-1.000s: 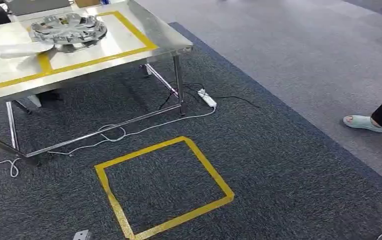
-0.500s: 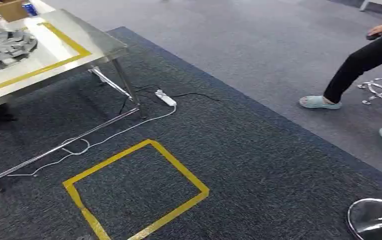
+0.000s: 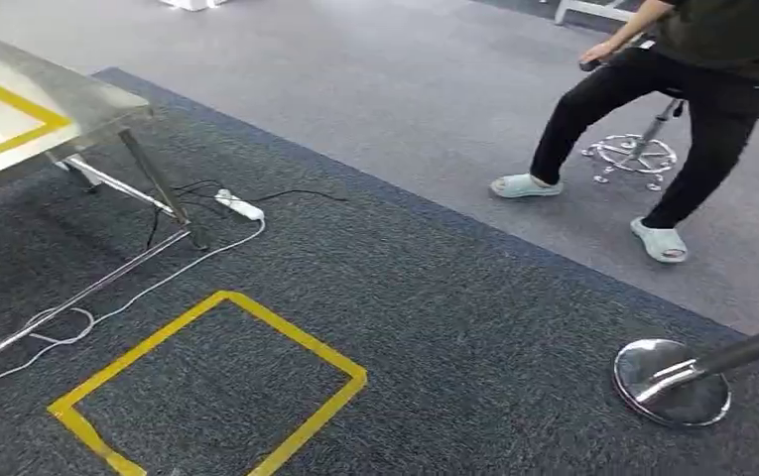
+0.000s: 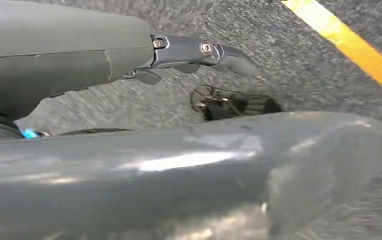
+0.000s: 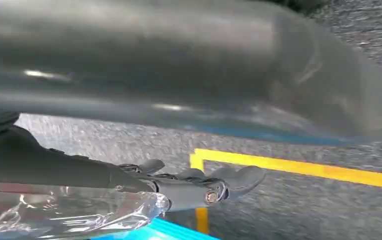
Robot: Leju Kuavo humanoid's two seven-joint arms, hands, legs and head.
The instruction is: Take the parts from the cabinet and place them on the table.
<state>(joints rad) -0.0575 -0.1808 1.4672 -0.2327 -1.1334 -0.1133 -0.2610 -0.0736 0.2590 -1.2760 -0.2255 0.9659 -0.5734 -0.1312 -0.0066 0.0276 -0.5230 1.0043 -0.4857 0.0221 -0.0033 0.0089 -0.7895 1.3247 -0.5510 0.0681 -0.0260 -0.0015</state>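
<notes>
1. Seemingly the left hand (image 4: 193, 55) hangs over the carpet, fingers apart, holding nothing.
2. Right hand (image 5: 198, 187) likewise looks empty, with crinkled plastic wrap (image 5: 69, 212) beside it.
3. Table (image 3: 18, 119) sits at upper left; parts and cabinet unseen, so handling can't be judged.
4. No readable writing.

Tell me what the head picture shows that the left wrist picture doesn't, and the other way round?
Head view alone: a person in pale slippers sitting on a stool, a table corner, a power strip with cables, and a shiny round base.
Left wrist view alone: the left hand up close, its dark fingers stretched out with nothing in them, and a small dark shiny thing on the floor, too blurred to name.
Both: dark carpet and yellow tape.
</notes>
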